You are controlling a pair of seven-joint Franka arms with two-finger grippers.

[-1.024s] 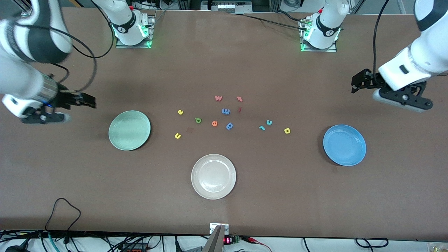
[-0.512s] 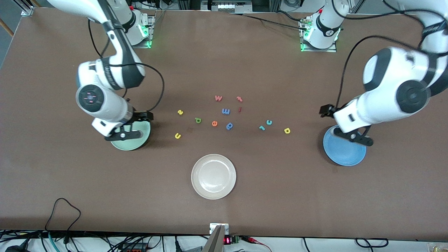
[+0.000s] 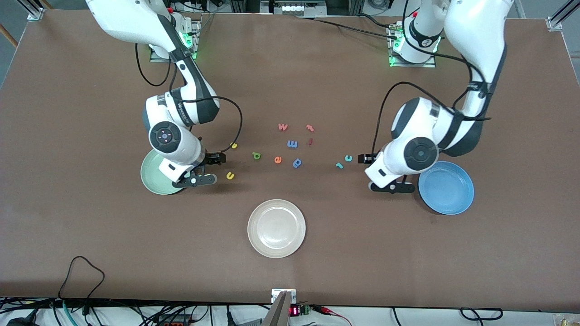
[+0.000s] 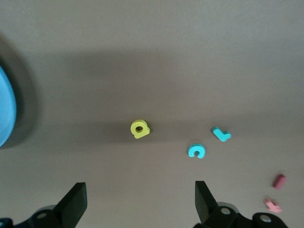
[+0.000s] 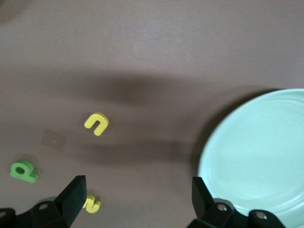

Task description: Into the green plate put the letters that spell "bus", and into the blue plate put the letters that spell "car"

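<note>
Step right now, imo: both arms are lining up for a first pick, nothing is sitting in either plate yet

Right gripper (image 5: 137, 194) is hovering w/ fingers spread wide, over the table just beside the green plate (image 3: 152, 182) in the middle band of the front frame. Yellow u (image 3: 230, 175) is lying near it, toward the frame centre. Yellow s (image 3: 233, 145) is sitting a bit higher in the frame and green b (image 3: 256, 155) closer to centre.

Left gripper (image 4: 136, 199) is also hanging w/ jaws fully apart, over the yellow a (image 4: 139, 128), which the arm is hiding in the front view. Teal c (image 3: 348, 158) and teal r (image 3: 339, 165) are lying close together near it. Blue plate (image 3: 446, 188) is waiting at the left arm's end.

Tips, judging from this:
- centre the letter btwn the fingers before dropping, these things are tiny
- go straight down, bc a sideways nudge will prob skid the foam
- right side: u looks like the easiest one to take first
- don't grab the orange e (image 3: 277, 159) or blue p (image 3: 297, 162) by mistake, and the beige plate (image 3: 276, 228) isn't a target
</note>
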